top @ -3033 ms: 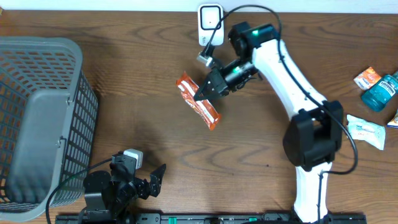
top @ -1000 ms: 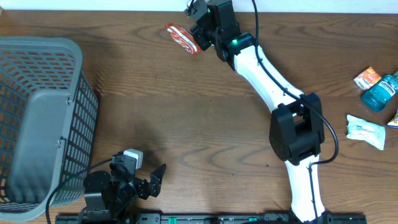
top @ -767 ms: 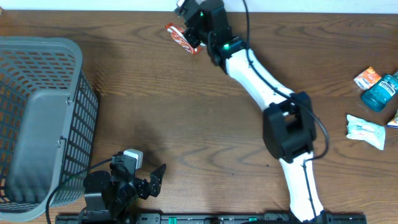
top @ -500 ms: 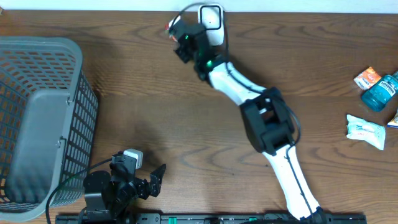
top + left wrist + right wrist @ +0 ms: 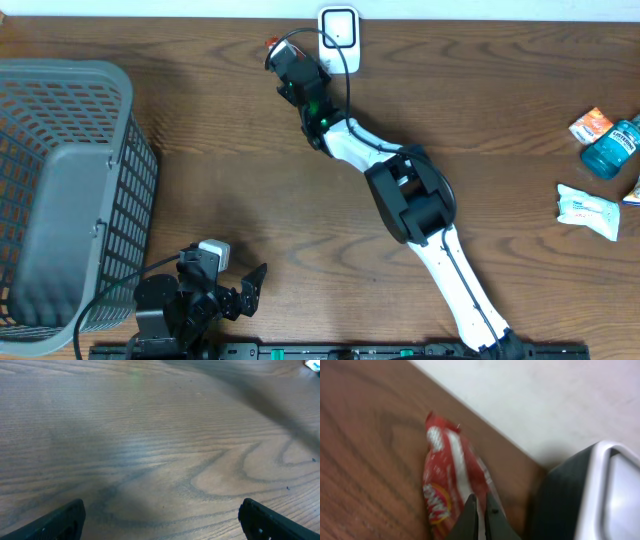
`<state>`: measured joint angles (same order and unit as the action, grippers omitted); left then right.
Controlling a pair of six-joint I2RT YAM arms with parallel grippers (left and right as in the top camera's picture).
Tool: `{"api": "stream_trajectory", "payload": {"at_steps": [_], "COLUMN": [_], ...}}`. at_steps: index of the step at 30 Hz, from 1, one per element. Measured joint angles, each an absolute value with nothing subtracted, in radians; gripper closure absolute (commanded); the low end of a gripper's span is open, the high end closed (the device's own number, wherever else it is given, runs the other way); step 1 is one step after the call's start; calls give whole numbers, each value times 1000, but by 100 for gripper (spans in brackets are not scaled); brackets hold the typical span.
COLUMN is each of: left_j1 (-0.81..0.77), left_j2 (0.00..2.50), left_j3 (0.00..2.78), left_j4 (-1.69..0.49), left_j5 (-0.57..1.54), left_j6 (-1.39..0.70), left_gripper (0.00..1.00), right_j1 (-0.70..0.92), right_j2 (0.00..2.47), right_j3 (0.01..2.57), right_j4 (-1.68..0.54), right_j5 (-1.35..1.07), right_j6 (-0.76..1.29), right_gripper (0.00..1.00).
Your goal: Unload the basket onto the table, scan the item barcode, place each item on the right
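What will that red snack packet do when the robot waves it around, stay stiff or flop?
Probably flop a bit: the red snack packet looks like thin, crinkled film, and the right gripper pinches it only at one edge. It is likely light, being a small, flat pouch. The smooth-looking wrapper might slip from so narrow a pinch.

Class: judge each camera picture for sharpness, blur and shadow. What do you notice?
Overhead view: sharp and evenly lit, the grey plastic mesh basket crisp. Left wrist view: the brown wooden table looks sharp, with a dark blurred band across the top right. Right wrist view: the red snack packet is smeared, its print unreadable.
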<state>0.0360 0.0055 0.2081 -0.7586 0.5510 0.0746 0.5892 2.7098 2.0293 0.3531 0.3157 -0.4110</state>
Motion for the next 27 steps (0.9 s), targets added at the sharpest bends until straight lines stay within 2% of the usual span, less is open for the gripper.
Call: {"api": "stream_trajectory", "payload": {"at_steps": [3,8,12,15,20,25,27], "left_j1": [36,36,36,36,36,36,36], "left_j2": [6,6,6,6,6,6,6], "left_j3": [208,208,208,208,208,208,208], "left_j4": [-759,-759,-759,-759,-759,-759,-759], "left_j5": [551,551,551,551,551,551,551], "left_j6": [75,75,75,75,75,75,75], "left_gripper": [2,2,2,2,2,2,2], "right_j1": [593,601,621,651,698,714,713], "right_j2": [2759,2767,2745,2682,2586,2531,2510], "right_j3": [2076,2145,2198,2220,2220,2208,2196], "right_j4": [348,184,-86,-393,-761,-1015,-1100], "right_j5": [344,398,474,474,320,184,153], "right_j6": [-420,-420,-366,-254,-70,60,97], "right_gripper": [99,99,99,99,99,99,50]}}
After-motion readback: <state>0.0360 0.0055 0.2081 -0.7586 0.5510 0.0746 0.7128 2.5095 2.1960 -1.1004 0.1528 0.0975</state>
